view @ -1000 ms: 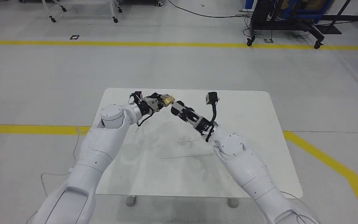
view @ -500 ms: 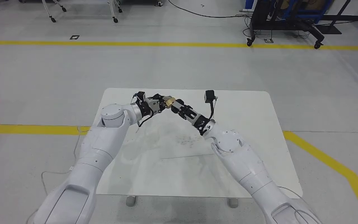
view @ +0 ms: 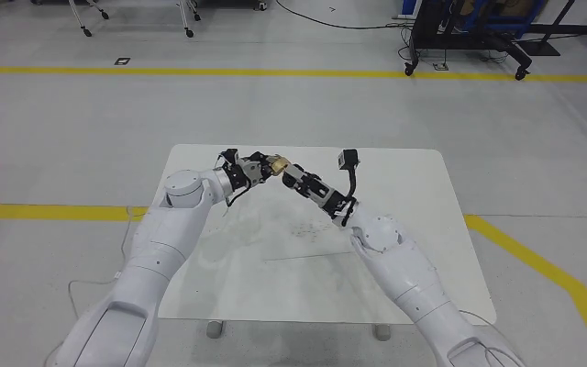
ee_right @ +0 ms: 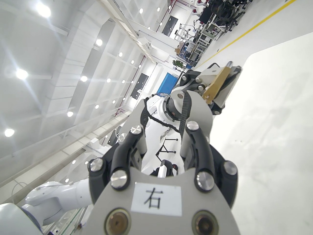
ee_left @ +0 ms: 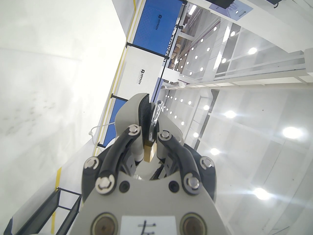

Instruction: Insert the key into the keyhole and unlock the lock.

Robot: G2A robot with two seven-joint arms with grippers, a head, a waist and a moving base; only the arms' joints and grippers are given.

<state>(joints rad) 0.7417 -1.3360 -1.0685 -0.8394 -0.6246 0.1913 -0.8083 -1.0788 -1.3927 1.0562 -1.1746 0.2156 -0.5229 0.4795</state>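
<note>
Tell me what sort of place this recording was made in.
Probably a robotics lab or test hall in an industrial building: yellow floor lines, blue partition panels, and equipment racks under a high ceiling with rows of lights.

My left fingers (ee_left: 129,118) hide most of the lock (ee_left: 149,152); from above, any key is too small to tell.

Brass padlock (ee_left: 149,153) in left gripper (ee_left: 153,114)

The lock (view: 274,164) is brass-gold, the fingers (ee_left: 128,114) pale grey with black ridged pads (ee_left: 144,110), the surface (view: 404,248) plain white with faint grey smudges (view: 307,229), and the light grey floor (view: 275,105) carries yellow stripes (view: 275,71).
</note>
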